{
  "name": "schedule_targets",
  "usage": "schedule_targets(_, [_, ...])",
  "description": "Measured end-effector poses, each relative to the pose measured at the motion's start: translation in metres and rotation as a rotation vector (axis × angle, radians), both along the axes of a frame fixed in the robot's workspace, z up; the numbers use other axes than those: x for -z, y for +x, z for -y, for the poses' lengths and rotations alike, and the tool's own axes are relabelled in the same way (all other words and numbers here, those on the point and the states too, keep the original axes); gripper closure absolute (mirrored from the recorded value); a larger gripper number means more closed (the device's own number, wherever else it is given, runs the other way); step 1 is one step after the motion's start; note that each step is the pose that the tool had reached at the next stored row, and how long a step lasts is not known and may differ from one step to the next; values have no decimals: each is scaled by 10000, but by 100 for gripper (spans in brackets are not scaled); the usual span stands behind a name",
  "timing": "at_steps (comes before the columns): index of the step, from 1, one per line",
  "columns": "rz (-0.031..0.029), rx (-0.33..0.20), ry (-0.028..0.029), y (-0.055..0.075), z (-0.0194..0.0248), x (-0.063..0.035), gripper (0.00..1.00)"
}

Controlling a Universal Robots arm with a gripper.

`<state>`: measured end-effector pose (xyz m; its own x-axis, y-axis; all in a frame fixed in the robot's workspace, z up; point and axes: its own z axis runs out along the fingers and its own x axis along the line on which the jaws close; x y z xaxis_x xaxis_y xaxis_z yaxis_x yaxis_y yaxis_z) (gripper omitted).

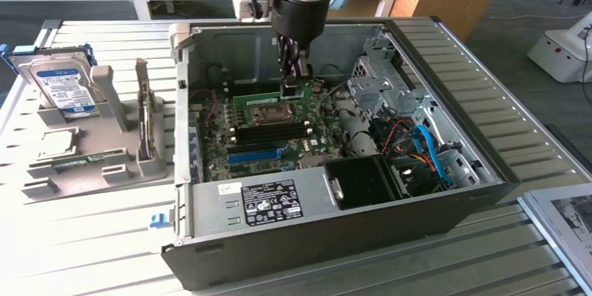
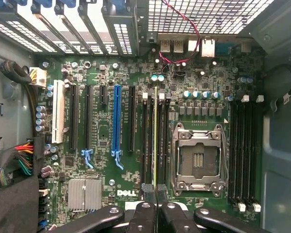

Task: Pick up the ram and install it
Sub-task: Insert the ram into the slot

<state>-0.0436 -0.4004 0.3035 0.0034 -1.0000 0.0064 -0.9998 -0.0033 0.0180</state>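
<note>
The tower case (image 1: pixel 481 171) lies on its side, open, on a slatted metal surface (image 1: pixel 93 240), and the arm reaches straight down into it. Its dark metal fingers (image 1: pixel 292 74) are pinched narrow onto the ram (image 1: pixel 263 97), a thin green stick held on edge just beside the CPU socket (image 1: pixel 266 114). That socket is a square steel frame with a grid of gold contacts in its middle. From the wrist view the ram shows as one slim yellow-green edge running lengthwise along the long black memory slots (image 2: pixel 146 141) next to the socket. Whether it is seated in one I cannot tell. Another bank of black slots with white clips (image 2: pixel 245 145) lies on the socket's other side. Farther from the socket than the ram runs a bright blue plastic slot (image 2: pixel 117 121), and beyond that a white one (image 2: pixel 57 111). A finned silver heatsink (image 2: pixel 85 194) sits beyond the blue slot. Well apart from the socket, outside the case, a silver hard drive (image 1: pixel 63 84) with a blue-white label stands upright in a grey moulded holder (image 1: pixel 102 150).
</note>
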Motion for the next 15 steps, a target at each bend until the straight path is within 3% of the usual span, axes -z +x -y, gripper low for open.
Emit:
schedule_targets(5, [-26,2,4,-1,0,9,88])
schedule_targets(10, [-224,0,1,0,0,40,88])
schedule_targets(15, [-238,1,-1,-1,0,42,88])
